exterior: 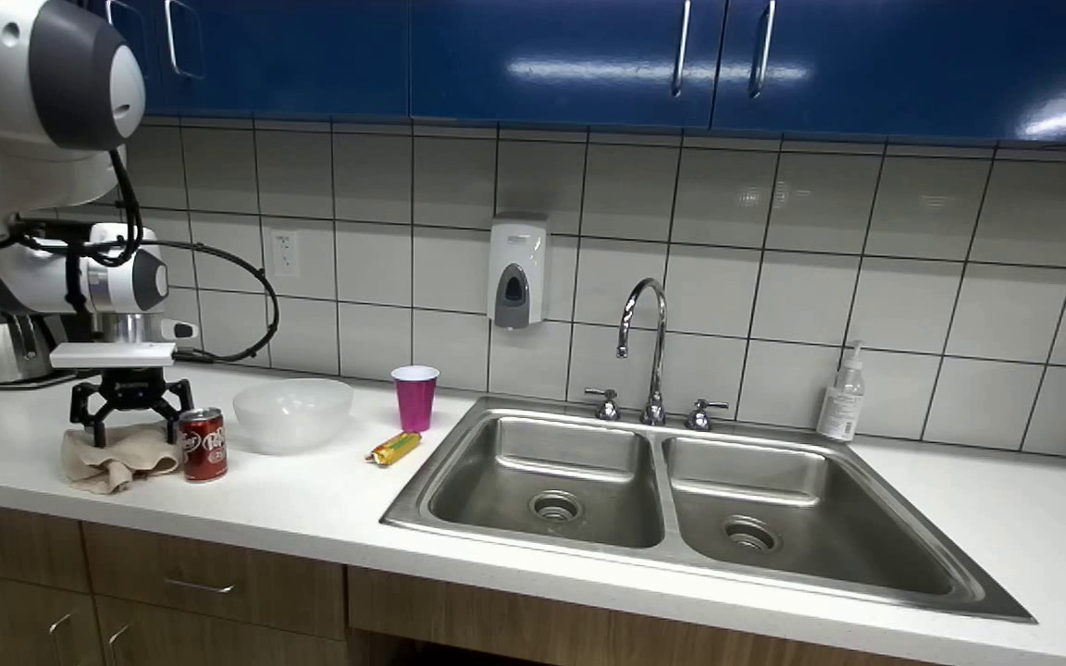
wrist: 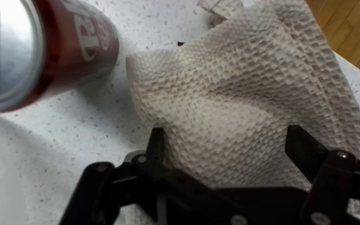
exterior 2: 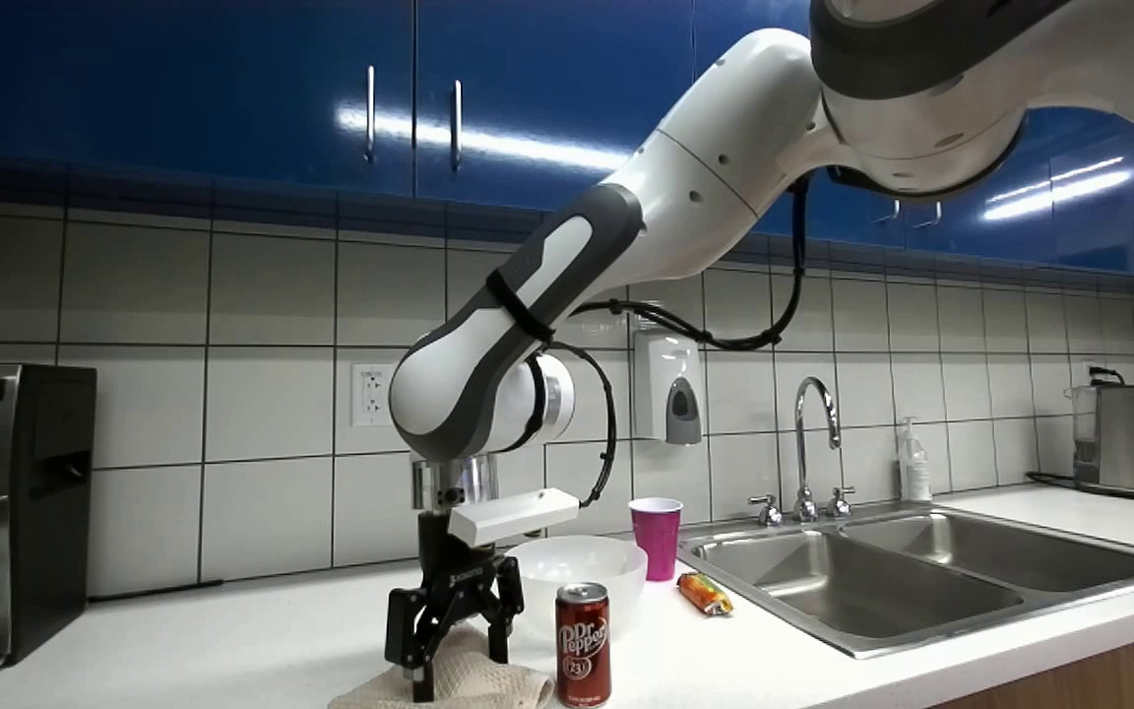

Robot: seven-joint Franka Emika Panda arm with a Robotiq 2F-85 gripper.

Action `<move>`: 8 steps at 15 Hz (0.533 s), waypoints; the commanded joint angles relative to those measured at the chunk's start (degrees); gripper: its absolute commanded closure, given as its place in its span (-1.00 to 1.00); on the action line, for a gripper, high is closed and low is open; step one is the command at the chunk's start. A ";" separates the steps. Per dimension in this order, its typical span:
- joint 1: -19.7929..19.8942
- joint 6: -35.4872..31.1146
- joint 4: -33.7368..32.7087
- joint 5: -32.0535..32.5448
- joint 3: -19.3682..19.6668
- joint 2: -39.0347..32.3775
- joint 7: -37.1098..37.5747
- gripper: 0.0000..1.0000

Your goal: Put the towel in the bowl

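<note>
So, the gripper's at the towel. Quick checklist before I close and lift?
1. Gripper open over the towel: ok, its fingers stand apart with fabric between.
2. Towel held: not ok, the gripper has not yet closed on it.
3. Fingers low enough to pinch: ok, the fingertips are down in the bunched towel.
4. Drink can out of harm's way: not ok, it stands upright close beside the towel and might be knocked.
5. Bowl upright and uncovered: ok, in both exterior views.
6. Bowl free of contents: cannot tell, its inside bottom isn't visible.
</note>
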State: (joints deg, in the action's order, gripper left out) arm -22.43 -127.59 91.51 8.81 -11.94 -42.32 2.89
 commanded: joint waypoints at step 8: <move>-0.24 1.82 -1.76 -0.17 0.22 -0.52 -1.65 0.30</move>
State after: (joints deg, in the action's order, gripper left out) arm -22.43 -127.59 91.47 8.81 -11.94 -42.35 2.82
